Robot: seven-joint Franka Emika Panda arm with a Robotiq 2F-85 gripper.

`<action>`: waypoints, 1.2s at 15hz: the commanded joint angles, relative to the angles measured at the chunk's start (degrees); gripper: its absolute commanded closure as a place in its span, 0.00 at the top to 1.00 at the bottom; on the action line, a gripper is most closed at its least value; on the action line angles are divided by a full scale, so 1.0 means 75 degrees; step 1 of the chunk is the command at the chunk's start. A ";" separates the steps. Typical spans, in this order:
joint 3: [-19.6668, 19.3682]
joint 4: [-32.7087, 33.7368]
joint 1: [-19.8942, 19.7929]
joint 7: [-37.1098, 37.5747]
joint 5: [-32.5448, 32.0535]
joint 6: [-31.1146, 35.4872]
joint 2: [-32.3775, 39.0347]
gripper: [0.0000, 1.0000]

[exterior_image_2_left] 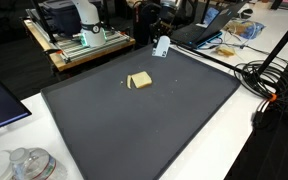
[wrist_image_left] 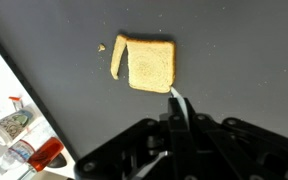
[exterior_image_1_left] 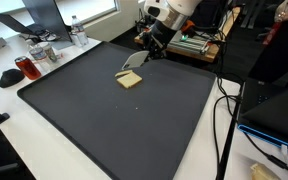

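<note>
A slice of toasted bread (exterior_image_1_left: 130, 80) (exterior_image_2_left: 140, 80) (wrist_image_left: 150, 65) lies flat on the black mat (exterior_image_1_left: 104, 130) (exterior_image_2_left: 164, 130). A thin strip of crust (wrist_image_left: 117, 58) lies loose along one side of it, with a crumb (wrist_image_left: 102, 47) close by. My gripper (exterior_image_1_left: 149, 46) (exterior_image_2_left: 160, 30) (wrist_image_left: 179, 125) hangs just above and beside the slice. It is shut on a thin pale blade (exterior_image_1_left: 134, 61) (exterior_image_2_left: 162, 46) (wrist_image_left: 176, 100), a knife or a spatula. In the wrist view the blade's tip reaches the slice's near edge; whether it touches is unclear.
A red can (exterior_image_1_left: 24, 68) and bottles (exterior_image_1_left: 76, 35) stand on the white table beside the mat. Cables (exterior_image_1_left: 224, 110) (exterior_image_2_left: 266, 80) run along another side. A wooden cart (exterior_image_2_left: 79, 45) with equipment and a laptop (exterior_image_2_left: 209, 25) stand behind the arm. A plastic container (exterior_image_2_left: 29, 162) stands at the near corner.
</note>
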 commanded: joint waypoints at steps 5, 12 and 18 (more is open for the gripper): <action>-0.0697 0.0158 -0.1039 -0.4217 0.2536 0.0849 -0.0023 0.01; -0.1160 0.0506 -0.1790 -0.7855 0.4957 0.0651 0.0240 0.01; -0.1460 0.1003 -0.2572 -0.9922 0.6677 0.0322 0.0738 0.01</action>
